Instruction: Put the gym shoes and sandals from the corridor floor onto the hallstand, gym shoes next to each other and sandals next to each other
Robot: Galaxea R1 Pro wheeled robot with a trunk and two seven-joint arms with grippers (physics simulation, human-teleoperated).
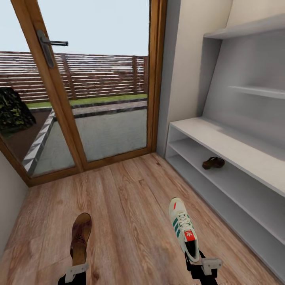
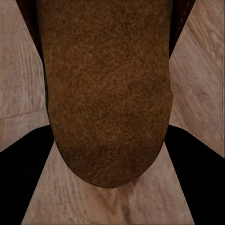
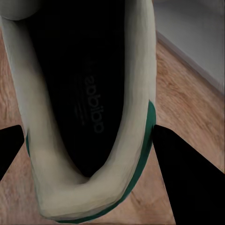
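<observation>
Gripping sandal (image 1: 80, 237) heel: left gripper (image 1: 76, 270), low | right gripper (image 1: 202, 264) clamps gym shoe (image 1: 184, 228) heel

Home entryway: glazed door (image 1: 99, 91), shoe rack (image 1: 221, 146)

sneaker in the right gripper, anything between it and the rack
Nothing visible. The sneaker is held at its heel by the right gripper, with only bare floor between it and the rack. The bench top is bare, and one sandal lies on the upper shelf, leaving space beside it.
</observation>
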